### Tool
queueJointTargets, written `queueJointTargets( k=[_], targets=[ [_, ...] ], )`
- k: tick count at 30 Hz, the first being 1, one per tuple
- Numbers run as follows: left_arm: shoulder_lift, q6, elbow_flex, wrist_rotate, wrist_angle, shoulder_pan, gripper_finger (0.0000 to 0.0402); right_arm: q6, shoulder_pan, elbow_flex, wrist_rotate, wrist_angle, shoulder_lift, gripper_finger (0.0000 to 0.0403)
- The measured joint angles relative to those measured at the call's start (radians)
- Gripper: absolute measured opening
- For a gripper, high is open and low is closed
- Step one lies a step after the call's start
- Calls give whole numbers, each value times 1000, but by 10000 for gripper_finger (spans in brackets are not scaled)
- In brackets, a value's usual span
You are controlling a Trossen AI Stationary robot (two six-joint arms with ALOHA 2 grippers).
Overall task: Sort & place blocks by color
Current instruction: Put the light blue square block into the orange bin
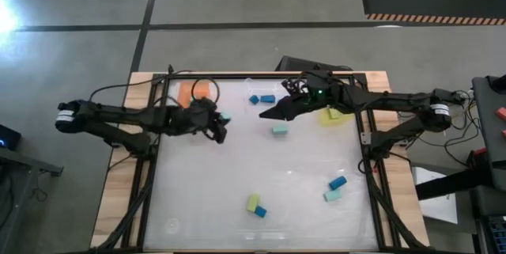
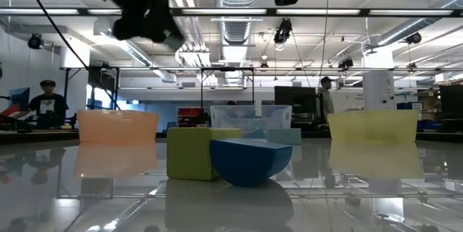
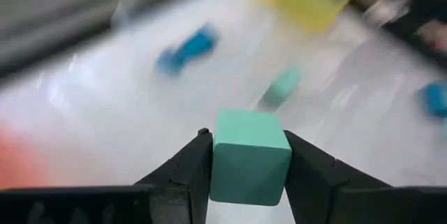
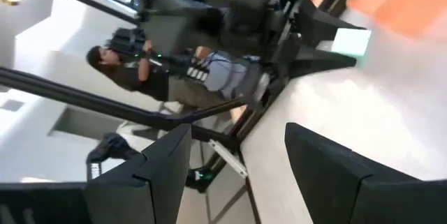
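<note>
My left gripper [image 1: 220, 126] hangs over the table's left part, near the orange tray [image 1: 194, 92], and is shut on a pale teal block [image 3: 249, 155]. My right gripper [image 1: 267, 115] is open and empty [image 4: 237, 132], raised over the far middle, left of the yellow tray [image 1: 337, 116]. On the table lie two blue blocks [image 1: 262, 99] in the clear tray at the far side, a teal block [image 1: 279, 130], a blue [image 1: 337, 183] and teal pair [image 1: 331, 195] near right, and a yellow-green block [image 2: 190, 152] touching a blue one [image 2: 249, 161] at the near edge. My left gripper pinches the pale teal block between its two fingers, one finger [image 3: 183, 172] on each of two opposite side faces [image 3: 222, 161]. The block is lifted clear of the table, and its top face [image 3: 248, 128] shows above the fingertips.
Three trays stand along the far edge: orange [image 2: 116, 125], clear [image 2: 249, 118] and yellow [image 2: 372, 125]. The white table top [image 1: 237, 167] is bare in its middle. Wooden borders and frame rails run along both sides. People stand in the room beyond the table.
</note>
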Motion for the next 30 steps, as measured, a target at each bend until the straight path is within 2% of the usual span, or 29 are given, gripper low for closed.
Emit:
queueJointTargets(
  k=[4, 9, 11, 16, 22, 30],
  targets=[
    [5, -95, 56, 124, -280, 114, 125, -30, 0, 0, 28, -51, -42, 223],
    [52, -94, 134, 241, -564, 276, 125, -52, 2, 0, 49, -59, -57, 223],
    [75, -48, 156, 276, -647, 348, 125, -55, 2, 0, 50, -58, -62, 224],
    [146, 113, 186, 332, -725, 502, 125, -59, 3, 0, 50, -59, -61, 224],
    [254, 286, 188, 377, -723, 646, 124, -70, 3, 0, 50, -59, -62, 224],
    [389, 706, 188, 380, -723, 740, 124, -83, 16, 0, 51, -59, -61, 224]
  ],
)
